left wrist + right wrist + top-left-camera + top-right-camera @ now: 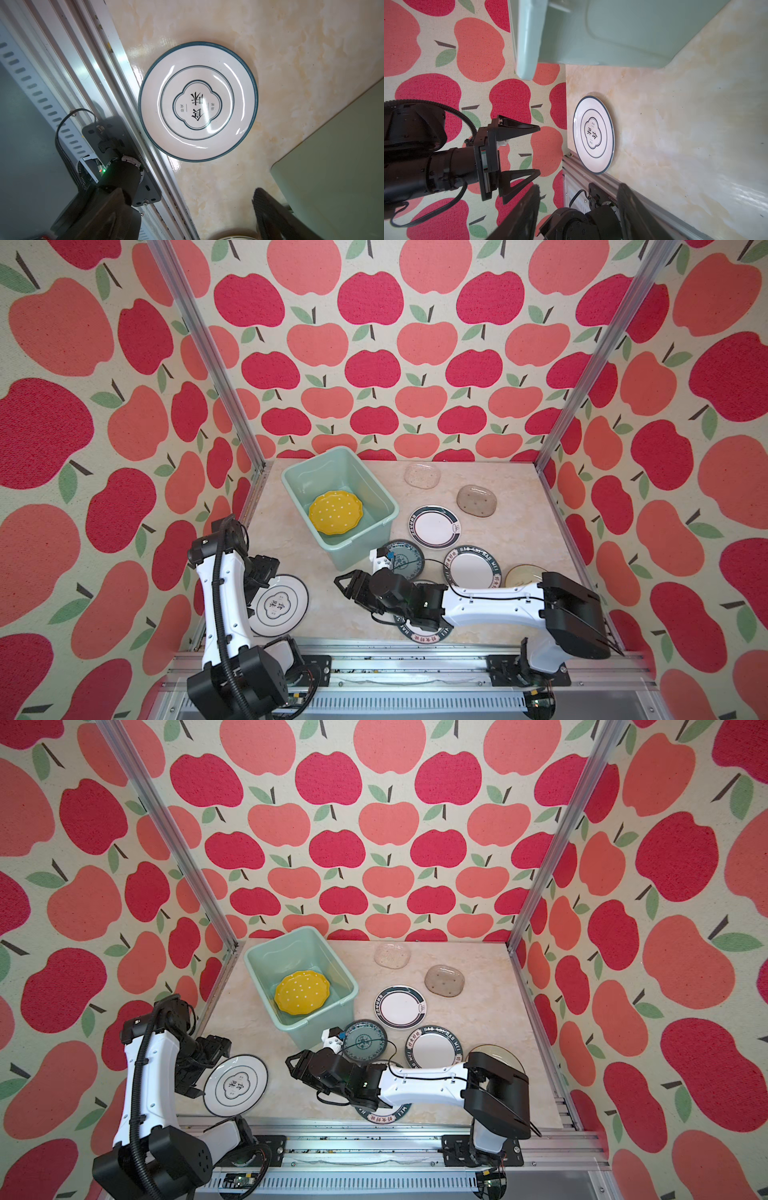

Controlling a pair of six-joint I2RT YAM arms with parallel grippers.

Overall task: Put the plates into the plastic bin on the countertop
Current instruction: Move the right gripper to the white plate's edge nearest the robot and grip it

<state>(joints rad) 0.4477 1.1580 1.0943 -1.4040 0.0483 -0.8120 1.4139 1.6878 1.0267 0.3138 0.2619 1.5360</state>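
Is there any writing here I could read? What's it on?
"食味": centre of the white plate; smaller characters beside it unreadable.
"HAO SHI HAO WEI": rim of the lettered plate; its Chinese characters too small.
"WEI": rim of the half-hidden plate under the right arm.
Rim text on the ringed plate: too small.

A bin [353,548] stands at the back left of the table [519,531], set at an angle, with one plate [336,512] lying in it. Right of it, by the back wall, lies an oval dish [422,475]. A second oval dish [476,500] lies before and right of that. A middle plate [434,526] lies right of the bin. Before it, a corner plate [405,562] sits by the bin's front corner, with a fifth plate [473,568] to its right. A sixth plate [523,574] further right and a seventh plate [419,632] at the front edge lie partly under the right arm [490,603]. A front-left plate [280,605] lies by the front rail [374,645].
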